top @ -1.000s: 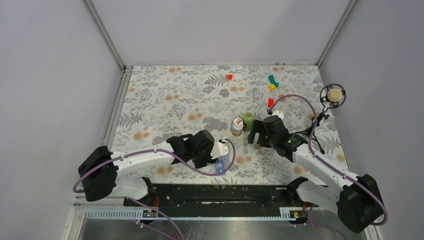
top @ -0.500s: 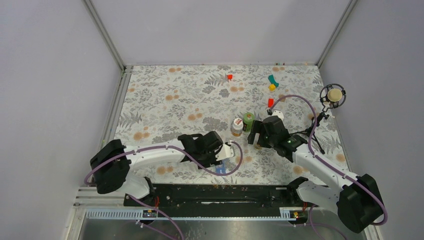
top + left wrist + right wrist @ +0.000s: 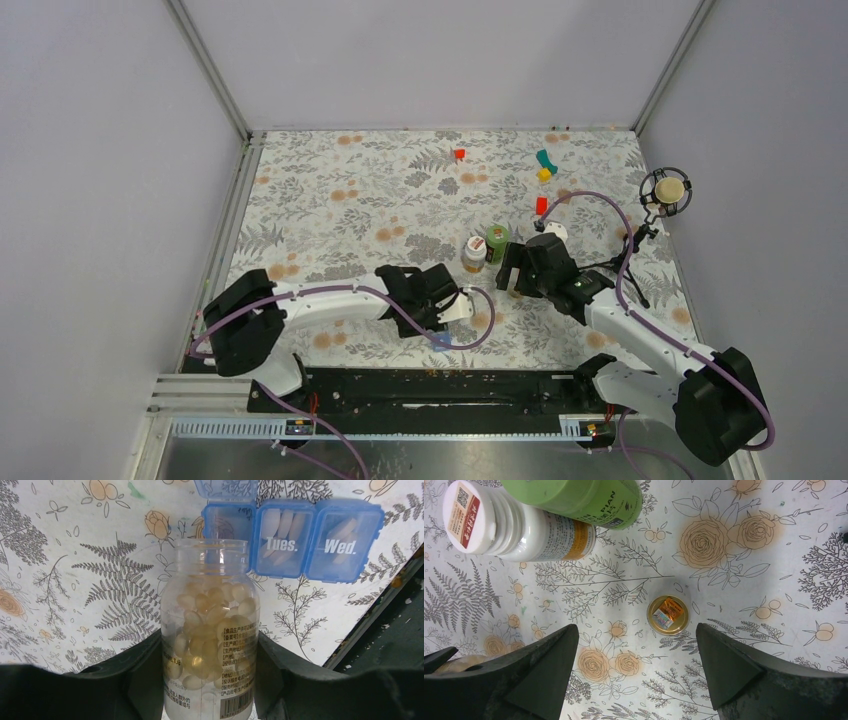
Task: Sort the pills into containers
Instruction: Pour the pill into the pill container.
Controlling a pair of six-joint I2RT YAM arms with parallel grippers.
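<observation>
While the clear pill bottle (image 3: 210,625) is clamped in the left gripper (image 3: 210,667), its mouth is aimed along its long axis at the open end compartment (image 3: 226,522) of the blue pill box (image 3: 292,537) just beyond; the right gripper (image 3: 634,635) is held spread, empty, over a gold cap (image 3: 667,614).

Floral-print table (image 3: 330,200) — white bottle (image 3: 473,254) and green bottle (image 3: 497,240) upright, side by side; gold cap (image 3: 667,614) nearby; blue pill box (image 3: 292,537) near front edge; red block (image 3: 460,154), teal block (image 3: 545,159), yellow block (image 3: 544,174) at the far side.

The left arm has turned its wrist above the worktop — its pincer (image 3: 456,305), gripping the clear bottle (image 3: 210,630), now covers more of the blue pill box (image 3: 292,537).
</observation>
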